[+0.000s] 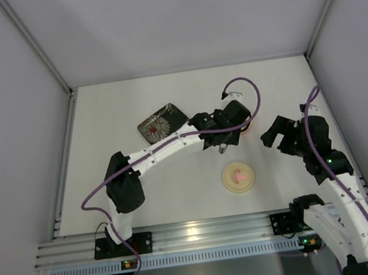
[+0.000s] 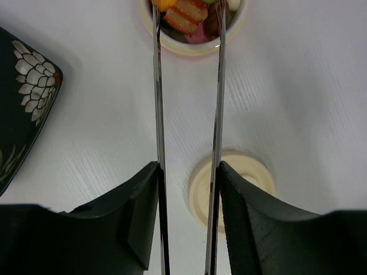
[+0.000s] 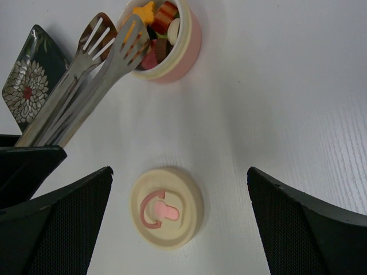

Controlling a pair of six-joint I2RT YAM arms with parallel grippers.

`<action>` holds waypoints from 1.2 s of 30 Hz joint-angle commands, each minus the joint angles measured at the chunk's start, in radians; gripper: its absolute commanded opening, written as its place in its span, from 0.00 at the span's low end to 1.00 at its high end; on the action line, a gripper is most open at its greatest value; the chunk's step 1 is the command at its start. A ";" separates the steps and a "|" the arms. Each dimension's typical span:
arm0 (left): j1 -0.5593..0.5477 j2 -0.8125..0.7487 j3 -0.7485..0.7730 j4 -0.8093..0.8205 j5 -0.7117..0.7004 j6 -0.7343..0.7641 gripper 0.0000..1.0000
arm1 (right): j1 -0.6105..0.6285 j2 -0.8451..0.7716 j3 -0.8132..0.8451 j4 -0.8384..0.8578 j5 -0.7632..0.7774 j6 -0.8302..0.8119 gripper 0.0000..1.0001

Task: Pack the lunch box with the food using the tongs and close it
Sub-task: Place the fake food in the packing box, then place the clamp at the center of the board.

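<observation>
ok so the left gripper [image 2: 189, 172] is clamped on the tongs [image 3: 86, 74], one thin steel arm pressed against each pad. The slotted, spoon-shaped tips hang right over the lunch box [image 3: 186, 40], which sits on the bench [image 3: 275, 86] near the floral plate [image 3: 26, 86]. To me the food [image 3: 157, 23] looks basically all in, heaped to the rim, so the job here is a clean release. Ease the squeeze slowly so the springy arms don't flick anything out, keep the tips centred over the bowl, then lift straight up. The pieces look like glossy little chunks (orange, red-striped, cream, dark), so I'd guess they skid on smooth metal. The bowl is small and round with a pink wall and cream rim, probably light enough to get nudged. The lid [image 3: 166, 207], a flat cream disc with a pink tab, lies handle-up apart from the bowl, below the right gripper [image 3: 179, 172], whose fingers are spread wide with nothing in them.
</observation>
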 commanded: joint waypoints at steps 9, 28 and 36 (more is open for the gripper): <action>0.066 -0.238 -0.083 0.031 -0.147 0.011 0.50 | -0.015 -0.013 0.018 0.015 0.010 -0.018 0.99; 0.852 -0.805 -0.959 0.315 -0.022 -0.273 0.53 | -0.016 0.016 0.020 0.050 -0.037 -0.005 0.99; 0.918 -0.777 -1.085 0.410 0.077 -0.333 0.52 | -0.018 0.029 0.031 0.041 -0.024 -0.018 0.99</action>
